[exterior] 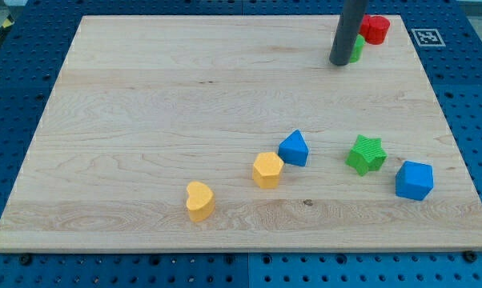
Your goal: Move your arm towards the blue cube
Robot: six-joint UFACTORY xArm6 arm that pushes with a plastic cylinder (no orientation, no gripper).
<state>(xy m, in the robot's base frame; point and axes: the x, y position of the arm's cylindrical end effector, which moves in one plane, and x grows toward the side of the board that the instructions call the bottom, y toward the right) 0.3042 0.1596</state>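
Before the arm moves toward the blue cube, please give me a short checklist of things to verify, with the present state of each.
1. Blue cube in view, near the board's right edge: ok.
2. My tip in view, at the view's top: ok.
3. Tip clear of green block beside it: cannot tell.
4. Straight line from tip to cube free of green star: ok, though it passes close.
5. Tip already near the cube: not ok.
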